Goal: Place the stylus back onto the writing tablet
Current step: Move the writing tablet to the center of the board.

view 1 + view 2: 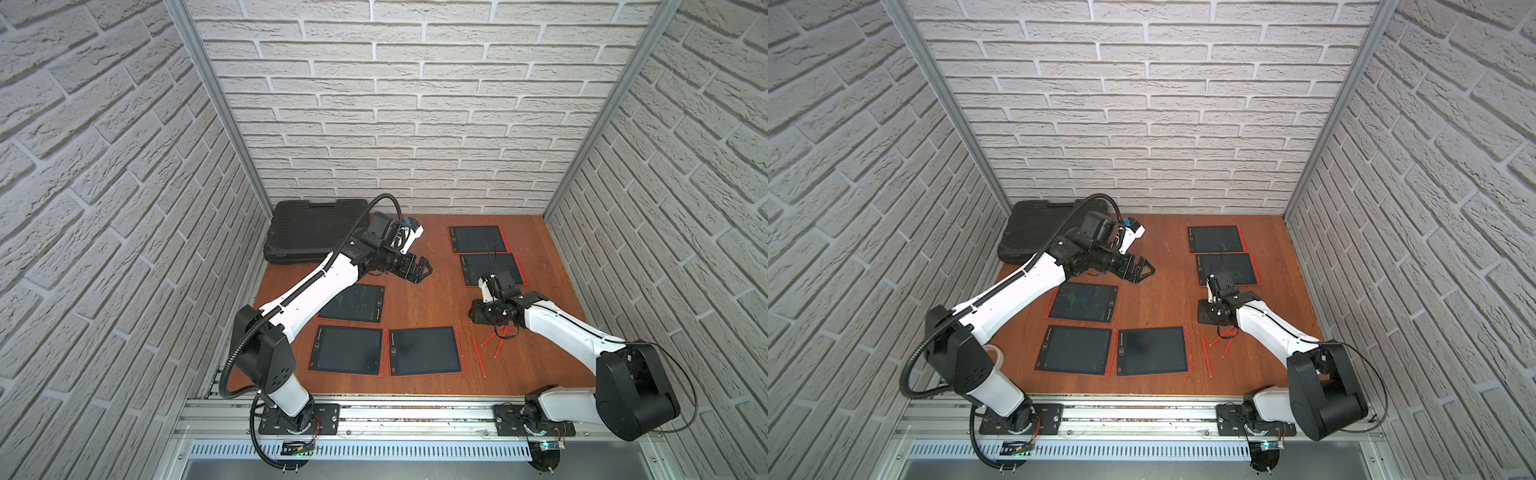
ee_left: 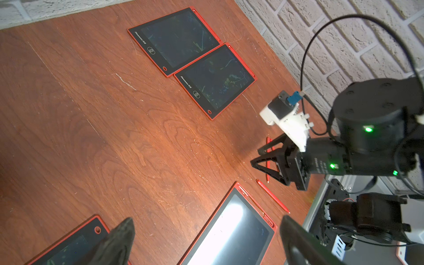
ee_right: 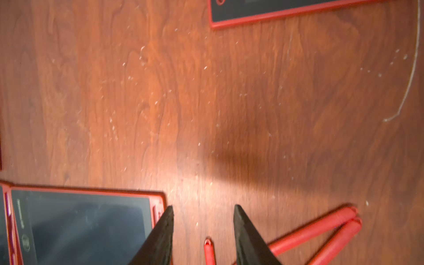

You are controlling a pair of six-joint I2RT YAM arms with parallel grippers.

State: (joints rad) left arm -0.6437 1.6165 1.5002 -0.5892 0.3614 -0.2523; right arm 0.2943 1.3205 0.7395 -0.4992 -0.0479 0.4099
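Straddling one stylus point(image 3: 208, 250) — right claw point(image 3: 203, 207) (seemingly not touching).

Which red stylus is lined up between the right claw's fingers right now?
The single stylus beside the nearest tablet, seen between the right claw fingers. The other styluses meet in a V off to one side.

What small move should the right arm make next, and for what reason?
Probably close the right gripper on the thin red plastic stylus. In the right wrist view its end lies between the two black fingers, touching neither, and the jaws stand wider than it. Two other red styluses lie outside the jaws, so they should stay clear.
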